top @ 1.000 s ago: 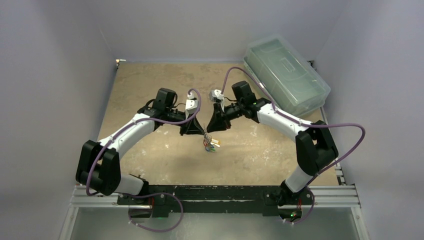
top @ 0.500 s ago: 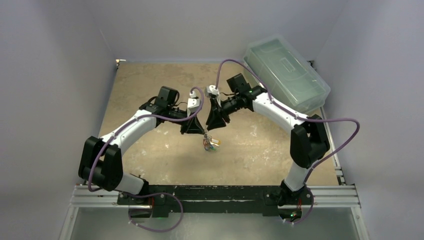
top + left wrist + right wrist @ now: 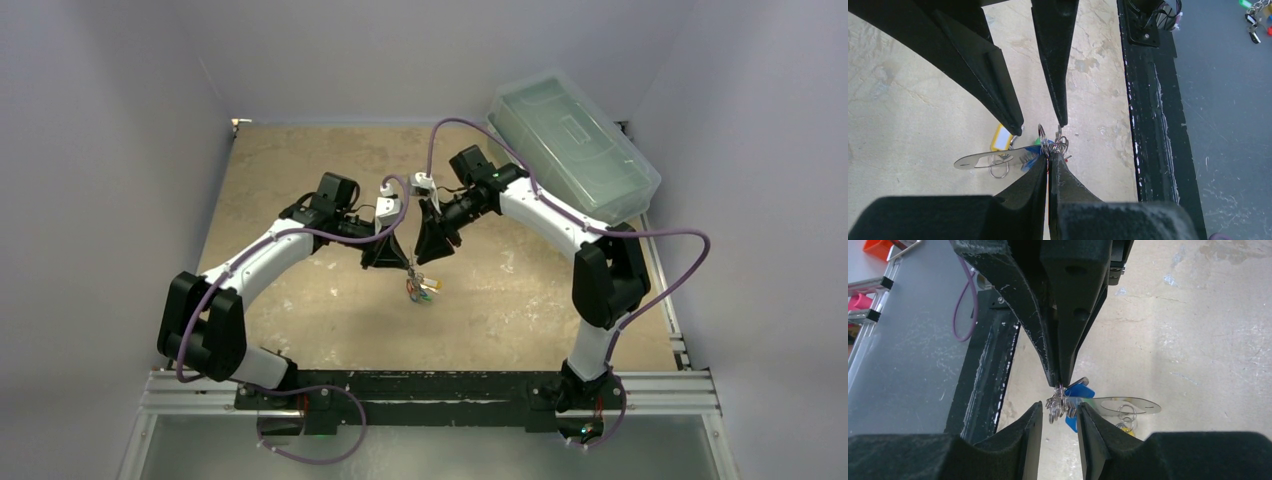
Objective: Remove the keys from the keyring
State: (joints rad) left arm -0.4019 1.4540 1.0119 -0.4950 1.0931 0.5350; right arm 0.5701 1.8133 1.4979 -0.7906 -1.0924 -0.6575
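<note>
The keyring [image 3: 979, 160] is a flat silvery loop held in the air and sticking out sideways; it also shows in the right wrist view [image 3: 1135, 405]. The keys hang at its end as small rings [image 3: 1060, 143] with a blue tag [image 3: 1079, 391] and a yellow tag [image 3: 1000, 137]. In the top view the bunch [image 3: 421, 289] dangles below both grippers. My left gripper [image 3: 1049, 157] is shut on the loop's end where the rings bunch. My right gripper [image 3: 1059, 407] is open, with its fingers on either side of the rings and not touching them.
A clear lidded plastic box [image 3: 572, 145] stands at the back right of the tan table [image 3: 300, 170]. The black base rail [image 3: 1148, 125] runs along the near edge. Another bunch of tagged keys [image 3: 1255, 20] lies on the grey surface beyond it.
My right arm has stayed close to the left gripper, opening its fingers wider around the bunch. The left gripper has stayed in place, still holding the bunch.
</note>
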